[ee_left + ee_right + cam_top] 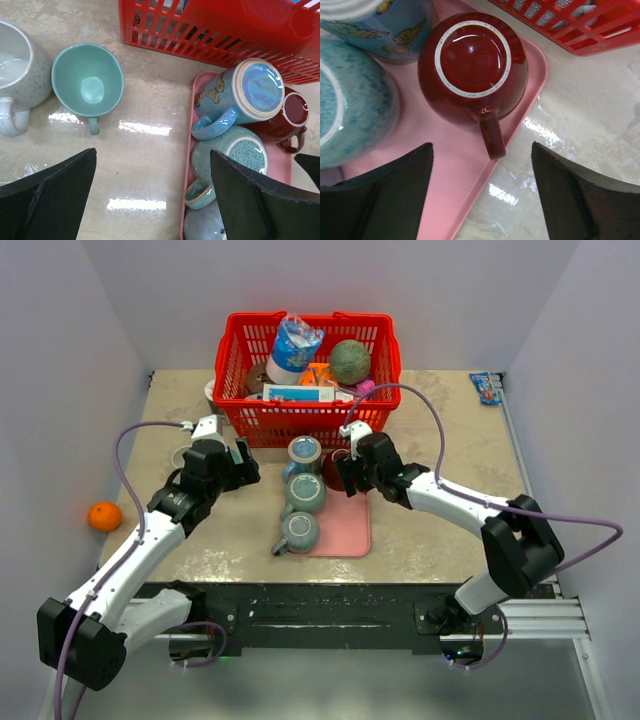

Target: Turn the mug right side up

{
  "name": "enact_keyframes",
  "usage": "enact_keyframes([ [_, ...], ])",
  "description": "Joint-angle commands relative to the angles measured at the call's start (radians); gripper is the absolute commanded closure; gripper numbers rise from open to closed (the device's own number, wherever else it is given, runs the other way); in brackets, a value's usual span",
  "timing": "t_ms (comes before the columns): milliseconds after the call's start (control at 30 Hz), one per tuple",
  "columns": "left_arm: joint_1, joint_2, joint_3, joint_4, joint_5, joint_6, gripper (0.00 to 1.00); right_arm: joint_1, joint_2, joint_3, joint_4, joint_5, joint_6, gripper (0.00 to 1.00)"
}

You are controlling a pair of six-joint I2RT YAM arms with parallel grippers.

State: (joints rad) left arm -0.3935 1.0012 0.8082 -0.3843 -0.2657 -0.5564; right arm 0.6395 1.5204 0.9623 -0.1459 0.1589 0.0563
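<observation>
- Glossy dark red ceramic mug: base-up at the flat pink plastic tray's 1 o'clock corner.
- Right gripper hovers over it, spread wide, empty.
- Left gripper: spread wide, empty.
- Butterfly-printed blue mug at the red mug's 10 o'clock.

The dark red mug is glossy, with a pale unglazed ring around its base; the tray is plain pink; the butterfly mug is light blue with yellow-brown butterflies and a pearly base; the teal mug is speckled; the basket is bright red; the cup is mint green; the table is mottled beige; the fruit is orange.
</observation>
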Motion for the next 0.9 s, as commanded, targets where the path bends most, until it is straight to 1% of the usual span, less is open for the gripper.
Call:
enact_keyframes([
  [0,-0.002,0.008,0.049,0.005,0.017,0.006,0.01,-0.015,0.055,-0.017,0.143,-0.027,-0.05,0.3],
  [67,-0.002,0.002,0.057,0.001,0.014,0.006,0.01,-0.015,0.09,-0.02,0.175,0.008,-0.05,0.36],
  [133,-0.002,-0.009,0.054,0.015,0.017,0.006,0.01,-0.014,0.103,-0.033,0.193,0.024,-0.085,0.43],
  [233,-0.002,-0.027,0.049,0.031,0.022,0.006,0.01,-0.015,0.104,-0.028,0.213,0.041,-0.096,0.5],
  [300,-0.002,-0.03,0.049,0.038,0.026,0.004,0.01,-0.017,0.101,-0.03,0.233,0.037,-0.101,0.5],
  [433,-0.002,-0.023,0.054,0.039,0.037,0.0,0.01,-0.017,0.124,-0.007,0.22,0.024,-0.101,0.51],
  [633,-0.002,-0.023,0.066,0.042,0.037,0.003,0.01,-0.015,0.149,0.036,0.166,-0.062,-0.096,0.53],
  [767,-0.002,-0.024,0.063,0.041,0.036,0.004,0.01,-0.015,0.141,0.038,0.149,-0.078,-0.078,0.67],
  [800,-0.002,-0.024,0.062,0.041,0.037,0.004,0.01,-0.017,0.138,0.038,0.149,-0.079,-0.076,0.77],
  [867,-0.002,-0.03,0.057,0.041,0.04,0.003,0.01,-0.015,0.121,0.036,0.117,-0.076,-0.073,0.87],
])
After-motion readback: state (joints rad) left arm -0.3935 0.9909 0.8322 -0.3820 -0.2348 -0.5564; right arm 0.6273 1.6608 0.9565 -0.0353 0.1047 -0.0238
